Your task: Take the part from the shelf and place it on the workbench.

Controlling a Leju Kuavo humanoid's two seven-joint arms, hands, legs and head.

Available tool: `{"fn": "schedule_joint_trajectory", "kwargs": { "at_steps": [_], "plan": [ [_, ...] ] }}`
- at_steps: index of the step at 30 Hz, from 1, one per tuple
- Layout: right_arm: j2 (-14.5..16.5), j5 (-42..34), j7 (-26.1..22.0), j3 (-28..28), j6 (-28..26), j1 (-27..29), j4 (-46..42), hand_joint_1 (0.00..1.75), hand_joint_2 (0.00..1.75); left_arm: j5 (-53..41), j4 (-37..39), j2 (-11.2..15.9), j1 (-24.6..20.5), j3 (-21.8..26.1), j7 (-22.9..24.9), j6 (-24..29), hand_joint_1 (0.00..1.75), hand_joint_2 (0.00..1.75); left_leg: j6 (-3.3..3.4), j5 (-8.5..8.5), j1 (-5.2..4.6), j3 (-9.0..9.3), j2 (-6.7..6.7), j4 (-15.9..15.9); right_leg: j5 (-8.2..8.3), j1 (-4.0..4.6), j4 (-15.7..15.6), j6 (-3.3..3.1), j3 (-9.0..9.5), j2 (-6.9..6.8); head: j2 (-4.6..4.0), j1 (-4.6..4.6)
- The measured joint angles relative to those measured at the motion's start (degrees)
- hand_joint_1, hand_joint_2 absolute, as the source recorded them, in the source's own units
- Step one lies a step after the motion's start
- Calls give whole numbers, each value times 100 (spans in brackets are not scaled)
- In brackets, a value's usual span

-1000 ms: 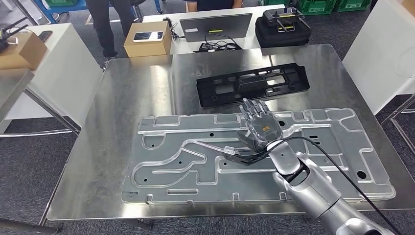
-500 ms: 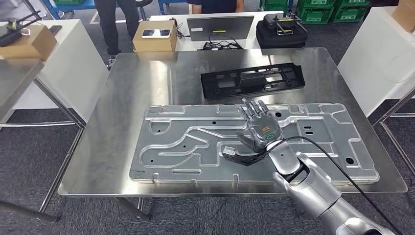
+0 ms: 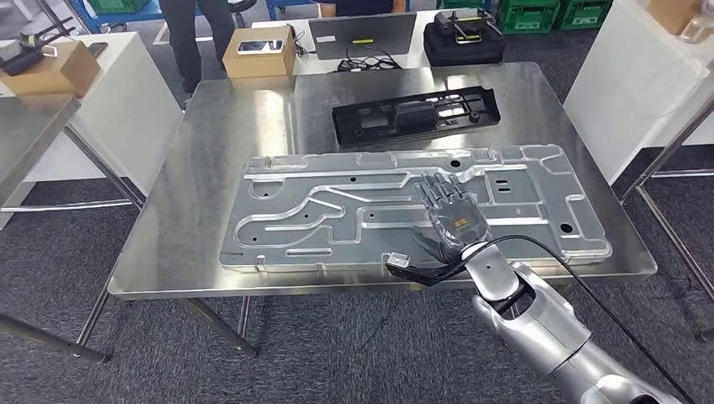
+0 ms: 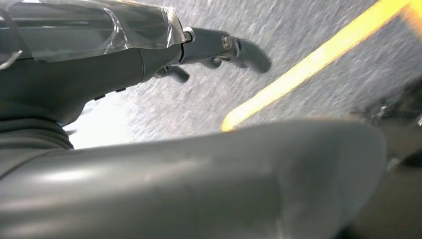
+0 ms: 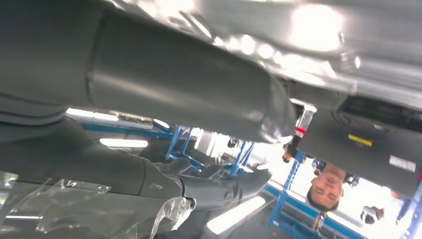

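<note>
Steel is covering the workbench [image 3: 210, 168], and the big silver plate [image 3: 337, 210], which I am taking as the part, is lying flat on it with its long axis running from left to right, so placing looks done. The black frame [image 3: 417, 114] is lying beyond it, apart, also left to right. Toward the right, the right hand [image 3: 450, 220] is hovering over the near right portion of the plate, fingers apart and stretched forward, holding nothing. The plate is reaching far to the left of this hand. The left hand [image 4: 219, 47] is hanging over grey floor, nothing visible in it; how far it is open, I cannot tell
</note>
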Motion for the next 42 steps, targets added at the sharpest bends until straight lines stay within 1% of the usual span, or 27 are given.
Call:
{"fn": "schedule_joint_trajectory", "kwargs": {
  "at_steps": [2,3,4,5,6,8,10,12,14,15,18,19,21,22,24,26,27,28,29,31,33,34,35,37,39,41,42],
  "plan": [
    [3,0,1,0,0,1,2,0,0,-1,-2,-13,7,0,1,-5,0,0,-137,-697,110,-266,-1,966,153,-4,20,-50,-209,1,0,-1],
    [3,0,3,0,-1,3,3,0,0,-1,-2,-15,6,0,1,-5,0,0,-175,-879,160,-340,1,1393,217,-5,37,-46,-308,1,0,-1],
    [1,0,3,1,-1,8,4,0,0,-1,-2,-15,3,0,1,-6,0,0,-198,-926,196,-343,1,1661,276,-6,54,-40,-400,0,0,-1],
    [0,1,3,1,-1,13,5,0,0,-1,-2,-16,1,0,1,-7,0,0,-203,-838,217,-230,1,1697,338,-7,66,-29,-491,-1,0,-1],
    [-1,0,3,1,-1,16,6,0,0,-1,-2,-17,-1,0,1,-8,0,0,-192,-682,224,-13,0,1512,402,-8,73,-17,-573,-1,0,-1],
    [0,0,3,-1,-1,1,6,0,0,2,-2,-15,-16,1,1,-13,0,0,-106,-432,195,657,-3,691,532,-16,64,7,-696,0,1,0],
    [-1,-25,15,-10,-1,-33,5,0,0,9,-2,-6,-52,3,-1,-16,0,0,1,-522,134,1316,-3,-254,650,-41,39,54,-753,-11,1,0],
    [-4,-107,57,-21,6,-40,4,0,0,28,-2,4,-83,8,-3,-17,0,0,55,-618,81,1553,-3,-693,780,-77,-2,132,-778,-29,0,-2],
    [-21,-220,125,-37,23,7,3,0,0,57,-2,5,-85,12,-1,-19,0,0,74,-469,83,1477,4,-754,799,-82,-19,193,-834,-25,0,-2],
    [-36,-290,167,-51,31,43,2,0,0,71,-2,5,-81,14,-1,-19,0,0,90,-375,94,1412,13,-781,615,-69,117,206,-911,-17,0,-1],
    [-107,-540,314,-147,28,246,-23,0,0,102,-2,-2,-43,24,-8,-12,0,0,117,-142,105,1106,26,-738,-392,-38,1337,223,-1286,-4,0,1],
    [-134,-608,350,-179,23,340,-35,0,0,109,-2,-4,-25,26,-11,-7,0,0,119,-80,100,993,26,-701,-545,-32,1773,234,-1364,-4,0,1],
    [-176,-785,443,-235,-3,528,-58,0,0,139,-2,-7,0,30,-26,3,0,0,106,35,94,768,35,-620,-397,-22,2143,250,-1294,-4,0,1],
    [-194,-949,529,-286,-39,649,-77,0,0,166,-2,-9,11,33,-36,10,0,0,90,88,95,659,40,-580,-218,-22,2018,255,-1106,-4,0,1],
    [-233,-1486,742,-478,-235,994,-125,0,0,249,-2,-13,43,47,-59,35,0,0,43,177,91,505,43,-509,-64,-21,1238,268,-433,-8,0,2],
    [-308,-2099,812,-742,-629,1515,-143,0,0,329,-2,-13,94,82,-77,60,0,0,3,279,75,444,32,-444,-215,-18,322,238,223,-8,1,-1],
    [-354,-2330,766,-871,-858,1788,-125,0,0,359,-2,-11,121,108,-84,69,0,0,-12,337,66,420,25,-427,-274,-10,66,212,380,-9,1,-2],
    [-399,-2481,708,-980,-1047,2045,-95,0,0,379,-1,-5,147,132,-90,74,0,0,-24,394,68,395,15,-415,-289,-24,-32,170,392,-12,1,-4],
    [-440,-2606,669,-1077,-1181,2250,-61,0,0,398,0,-1,167,152,-92,79,0,0,-51,369,75,339,6,-380,-249,-30,-10,134,330,-17,0,-4],
    [-489,-3003,754,-1295,-1311,2624,-15,0,0,446,3,4,195,180,-75,108,0,0,-143,-53,125,140,-1,44,-147,-48,14,46,179,-28,0,-4],
    [-531,-3684,858,-1602,-1562,3094,77,0,0,528,3,2,211,214,-45,170,0,0,-246,-700,201,-104,4,906,-46,-28,33,0,38,-42,0,-4],
    [-553,-4119,796,-1756,-1786,3376,186,0,0,575,3,2,219,241,-28,209,0,0,-273,-900,227,-173,5,1320,-3,-16,47,-4,-35,-55,0,-4],
    [-572,-4612,606,-1900,-2036,3653,366,0,0,619,3,1,226,270,-13,260,0,0,-280,-951,239,-172,5,1580,32,-5,61,-6,-105,-64,0,-4],
    [-566,-5888,-69,-2196,-2465,4159,1022,0,0,718,1,-24,234,320,4,420,0,0,-224,-692,220,90,2,1537,104,20,77,0,-226,-78,0,-4],
    [-476,-7161,-743,-2519,-2569,4531,1952,0,0,835,-4,-68,227,370,-2,613,0,0,-55,-432,121,693,-5,782,179,14,68,17,-292,-93,0,-4],
    [-337,-8055,-800,-2832,-2446,4810,2858,0,0,951,-12,-101,193,434,-27,739,0,0,113,-490,2,1295,-7,-114,252,-4,62,57,-329,-126,0,-3],
    [-258,-8343,-576,-2975,-2385,4920,3248,0,0,1008,-15,-111,177,457,-40,774,0,0,156,-556,-35,1447,-7,-387,290,-1,64,83,-350,-149,1,-3]
  ]
}}
